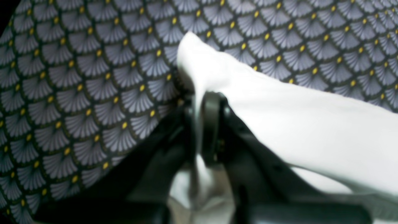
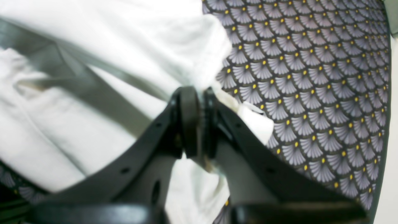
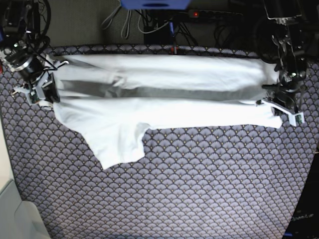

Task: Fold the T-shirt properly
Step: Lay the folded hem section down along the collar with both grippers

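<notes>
- The plain white short-sleeved T-shirt of thin soft cloth is lying stretched from side to side across the far part of the purple-grey scallop-patterned table cloth with yellow dots.
- The black two-fingered left gripper is clamping a bunched edge of the T-shirt between its closed jaws at the right end of the garment in the base view.
- The black two-fingered right gripper is likewise pinching a gathered edge of white cloth, jaws closed, at the left end.
- One sleeve is lying flat on the near side, spread toward the middle of the table cloth and not tucked in.
- A grey shadow band is running along the length of the garment, which suggests that the near strip is being held raised above the layer beneath.
- Judged step: a lengthwise fold is being carried, with both ends gripped and the cloth kept taut between the arms.
- Next move, as a judgement: both arms should be travelling together at matched height and pace, so that the raised edge is laid parallel and without slack.
- The protruding sleeve is calling for attention before further folds.
</notes>
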You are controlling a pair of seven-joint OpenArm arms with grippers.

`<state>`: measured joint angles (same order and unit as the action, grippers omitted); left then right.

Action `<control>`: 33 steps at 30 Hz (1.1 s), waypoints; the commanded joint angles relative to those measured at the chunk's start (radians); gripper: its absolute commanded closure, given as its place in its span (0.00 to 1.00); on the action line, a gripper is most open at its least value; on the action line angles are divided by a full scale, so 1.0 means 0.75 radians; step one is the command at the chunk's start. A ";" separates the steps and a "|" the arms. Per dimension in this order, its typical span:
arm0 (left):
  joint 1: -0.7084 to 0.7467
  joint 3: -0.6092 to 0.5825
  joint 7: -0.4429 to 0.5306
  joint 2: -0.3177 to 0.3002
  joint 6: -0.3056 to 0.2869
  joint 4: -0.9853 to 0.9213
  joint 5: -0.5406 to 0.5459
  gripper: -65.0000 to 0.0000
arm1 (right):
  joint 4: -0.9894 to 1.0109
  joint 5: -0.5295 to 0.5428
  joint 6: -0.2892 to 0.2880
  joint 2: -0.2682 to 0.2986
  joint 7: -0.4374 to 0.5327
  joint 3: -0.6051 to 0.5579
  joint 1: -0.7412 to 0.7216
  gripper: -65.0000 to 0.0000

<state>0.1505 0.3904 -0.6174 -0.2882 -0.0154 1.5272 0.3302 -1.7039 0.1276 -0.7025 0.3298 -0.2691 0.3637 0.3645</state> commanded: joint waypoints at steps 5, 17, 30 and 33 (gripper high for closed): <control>-0.016 0.010 0.037 -0.028 0.003 0.033 -0.003 0.99 | -0.023 0.015 0.006 0.020 0.028 0.011 0.014 1.00; -0.009 0.010 -0.060 -0.030 0.003 0.115 -0.012 0.99 | -0.014 0.015 0.006 -0.042 0.028 0.095 0.016 1.00; 0.001 0.006 -0.060 -0.055 0.003 0.058 -0.014 0.99 | 0.112 0.015 0.006 -0.046 0.028 0.087 0.074 1.00; 0.001 0.006 -0.060 -0.055 0.003 0.008 -0.010 0.99 | 0.139 0.015 0.006 -0.046 0.028 0.091 0.074 1.00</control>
<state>0.1581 0.3901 -0.6853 -0.3103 -0.0231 1.5173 0.3340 -1.5875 0.1364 -0.7101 0.2794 -0.2642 0.4179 0.4191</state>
